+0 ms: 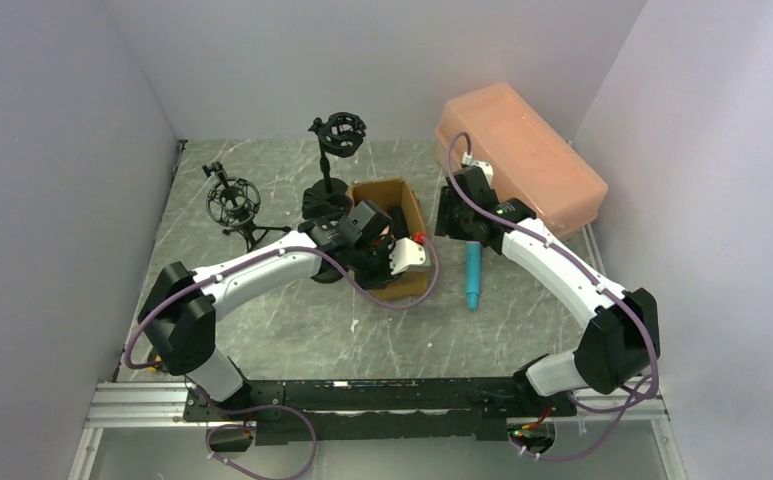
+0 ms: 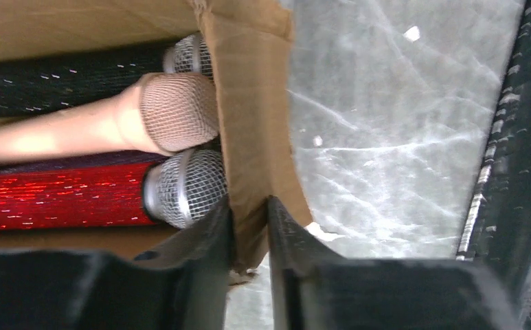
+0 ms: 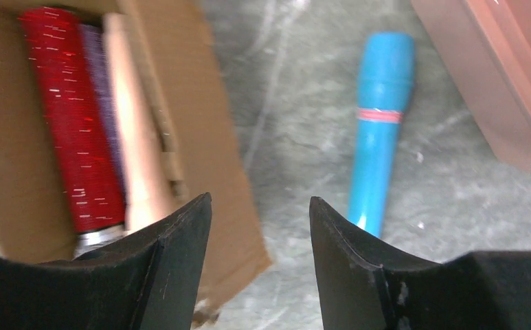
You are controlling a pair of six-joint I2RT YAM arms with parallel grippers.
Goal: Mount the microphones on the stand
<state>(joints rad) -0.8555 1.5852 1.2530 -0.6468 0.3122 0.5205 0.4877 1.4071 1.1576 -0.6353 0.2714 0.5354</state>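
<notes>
A cardboard box (image 1: 408, 203) holds several microphones. In the left wrist view I see the glittery red one (image 2: 63, 196), the peach-beige one (image 2: 97, 124), the black one (image 2: 63, 82) and a sliver of the purple one (image 2: 77, 160). The light blue microphone (image 1: 473, 275) lies on the table right of the box, and it also shows in the right wrist view (image 3: 379, 124). My left gripper (image 2: 250, 213) is closing on the box's wall (image 2: 249, 124). My right gripper (image 3: 259, 203) is open and empty, above the table between box (image 3: 200, 137) and blue microphone. Two black stands (image 1: 234, 200) (image 1: 337, 135) are at the back left.
A large pink plastic container (image 1: 517, 155) lies at the back right, close behind my right gripper (image 1: 457, 215). It also shows in the right wrist view (image 3: 496, 75). Grey walls enclose the table on three sides.
</notes>
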